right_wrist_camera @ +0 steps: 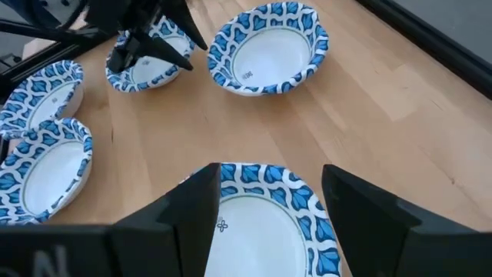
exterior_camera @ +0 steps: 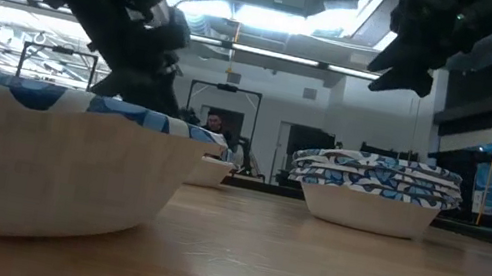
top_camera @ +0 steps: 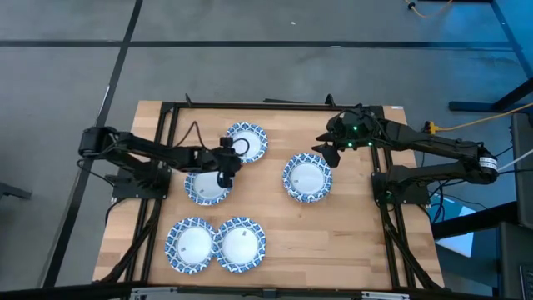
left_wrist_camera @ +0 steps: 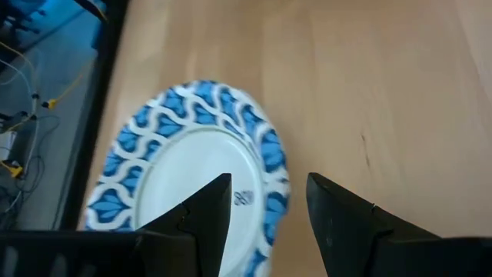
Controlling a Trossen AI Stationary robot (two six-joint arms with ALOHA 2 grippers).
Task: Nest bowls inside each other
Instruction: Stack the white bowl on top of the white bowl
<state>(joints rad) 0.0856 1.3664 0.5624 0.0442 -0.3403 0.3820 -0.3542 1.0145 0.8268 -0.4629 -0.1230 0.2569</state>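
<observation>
Several blue-and-white patterned bowls sit on their bases on the wooden table. A nested stack (top_camera: 307, 177) (exterior_camera: 375, 186) stands right of the middle. My right gripper (top_camera: 327, 153) (right_wrist_camera: 269, 192) hangs open, well above the stack's far rim (right_wrist_camera: 265, 178). Single bowls rest at the far side (top_camera: 246, 142) (right_wrist_camera: 269, 46), left of the middle (top_camera: 206, 186), and two at the near edge (top_camera: 191, 245) (top_camera: 240, 244). My left gripper (top_camera: 231, 161) (left_wrist_camera: 269, 204) is open and low by the far bowl. That bowl's rim (left_wrist_camera: 270, 165) shows between its fingers, and no touch is visible.
A black frame rail (top_camera: 275, 104) runs along the table's far edge, close behind the far bowl. The near bowl (exterior_camera: 39, 162) fills the low view's foreground and hides my left fingertips there. Bare wood (top_camera: 333, 242) lies to the near right.
</observation>
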